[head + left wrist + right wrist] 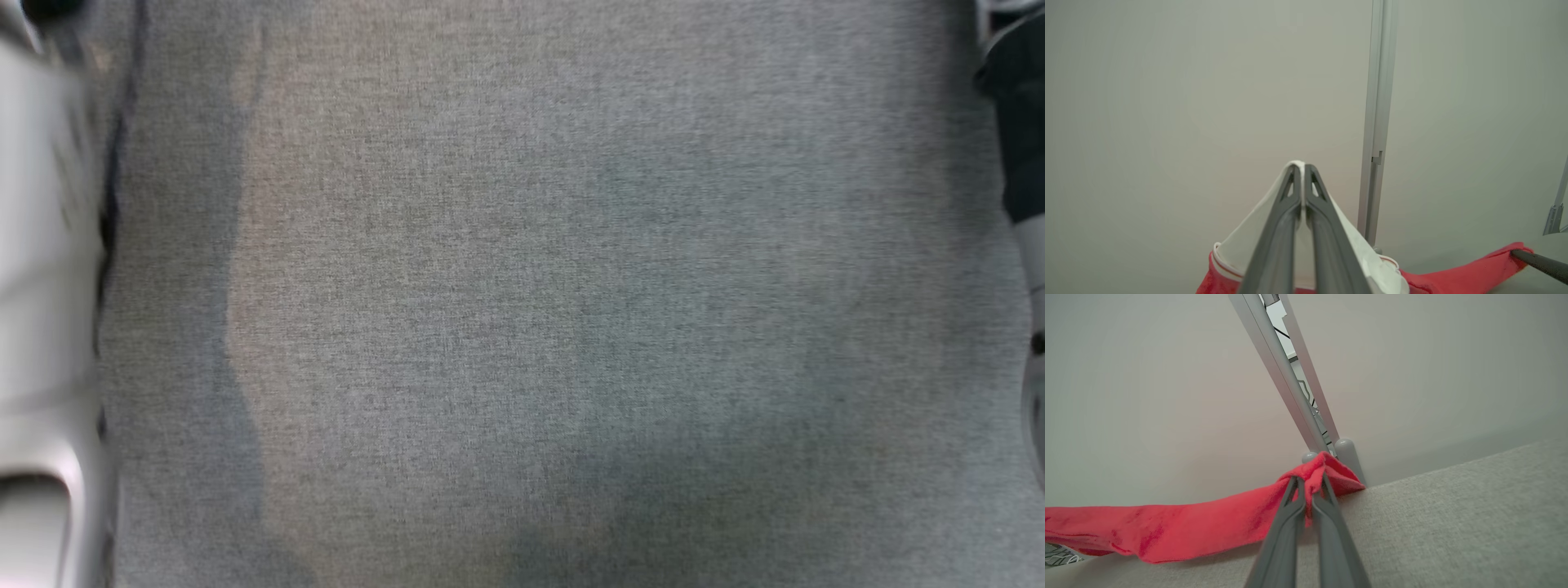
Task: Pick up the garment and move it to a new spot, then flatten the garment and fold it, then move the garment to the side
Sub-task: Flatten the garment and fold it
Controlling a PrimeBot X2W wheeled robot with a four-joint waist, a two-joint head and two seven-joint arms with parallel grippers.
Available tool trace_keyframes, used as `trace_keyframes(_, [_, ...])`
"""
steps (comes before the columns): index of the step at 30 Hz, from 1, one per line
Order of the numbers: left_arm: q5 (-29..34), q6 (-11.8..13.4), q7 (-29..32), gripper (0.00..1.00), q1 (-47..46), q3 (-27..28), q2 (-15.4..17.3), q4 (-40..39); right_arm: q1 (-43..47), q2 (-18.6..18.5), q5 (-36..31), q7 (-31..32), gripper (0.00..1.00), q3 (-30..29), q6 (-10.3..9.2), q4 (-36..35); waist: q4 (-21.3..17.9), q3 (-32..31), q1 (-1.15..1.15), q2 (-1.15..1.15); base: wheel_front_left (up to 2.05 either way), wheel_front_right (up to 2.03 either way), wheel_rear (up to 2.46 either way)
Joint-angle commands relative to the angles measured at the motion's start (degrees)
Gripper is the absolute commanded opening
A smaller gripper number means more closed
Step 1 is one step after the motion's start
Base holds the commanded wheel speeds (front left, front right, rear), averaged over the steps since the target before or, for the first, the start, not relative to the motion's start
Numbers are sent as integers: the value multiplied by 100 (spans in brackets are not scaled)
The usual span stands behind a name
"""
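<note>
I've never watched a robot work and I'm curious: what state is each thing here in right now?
left end effector: shut on the garment's white part.
right end effector: shut on the garment's red edge.
garment: gripped at two spots, stretched between them, bunched at each grip.
grey cloth surface: flat and smooth.

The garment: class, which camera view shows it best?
The right wrist view: a long red stretch of the garment runs out from the right gripper, which pinches it. The left wrist view gives a white, red-trimmed part clamped in the left gripper. The head view looks at the grey surface.
</note>
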Motion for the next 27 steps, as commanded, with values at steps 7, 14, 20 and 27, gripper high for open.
trace_keyframes(7, [-456,-36,-25,0,2204,242,91,-1636,1132,-202,1099,235,0,724,3,-603,-95,-674,-1,0,0,0,0])
trace_keyframes(14, [-518,10,-25,0,4228,379,-233,-3037,2259,-560,2117,171,0,1173,3,-1626,-35,-1352,-1,0,0,0,0])
trace_keyframes(20, [-651,98,-14,0,5407,273,-382,-3253,3138,-835,2517,80,0,1315,3,-2254,2,-1793,-1,0,0,0,0])
trace_keyframes(27, [-876,369,-24,0,6944,413,-589,-3159,4630,-1149,2673,-17,0,1202,3,-2945,93,-2400,-1,0,0,0,0])
